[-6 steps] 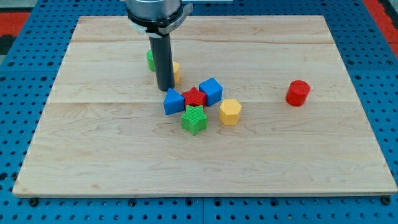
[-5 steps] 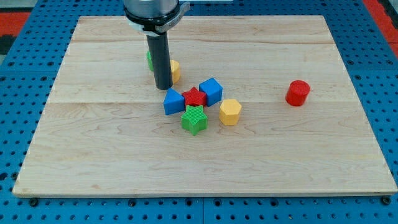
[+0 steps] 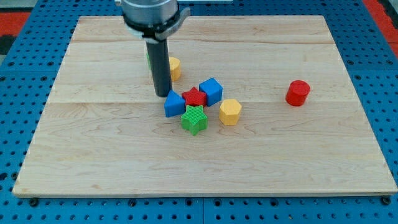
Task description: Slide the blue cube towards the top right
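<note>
The blue cube [image 3: 212, 91] sits near the board's middle, touching a red star block [image 3: 196, 98] on its left. A second blue block, wedge-like, [image 3: 175, 104] lies left of the star. My tip [image 3: 162, 94] stands just up and left of that wedge block, close to or touching it, and well left of the blue cube. A green star block [image 3: 194, 119] lies below the red star, and a yellow hexagonal block [image 3: 229, 111] lies below and right of the cube.
A yellow block [image 3: 174, 67] and a green block [image 3: 150, 60] sit behind the rod, partly hidden by it. A red cylinder [image 3: 298, 93] stands alone at the view's right. The wooden board [image 3: 93, 149] rests on a blue pegboard.
My tip has moved slightly down and left, from beside the yellow block to the upper left edge of the wedge-like blue block. The blocks have barely moved.
</note>
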{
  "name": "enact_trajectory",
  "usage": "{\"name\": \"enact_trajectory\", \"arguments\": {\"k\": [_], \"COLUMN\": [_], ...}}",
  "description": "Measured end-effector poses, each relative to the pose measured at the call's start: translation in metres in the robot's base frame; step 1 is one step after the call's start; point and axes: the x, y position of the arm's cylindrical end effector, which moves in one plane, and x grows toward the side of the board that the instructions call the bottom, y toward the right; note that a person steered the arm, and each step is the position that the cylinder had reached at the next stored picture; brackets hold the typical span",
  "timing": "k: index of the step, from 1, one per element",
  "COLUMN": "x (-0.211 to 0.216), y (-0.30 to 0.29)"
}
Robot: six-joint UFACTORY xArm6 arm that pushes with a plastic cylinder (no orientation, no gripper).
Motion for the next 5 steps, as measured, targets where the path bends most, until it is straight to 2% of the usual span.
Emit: {"name": "enact_trajectory", "arguments": {"k": [1, 2, 5], "x": [0.004, 0.019, 0.003], "y": [0.002, 0.039, 0.095]}}
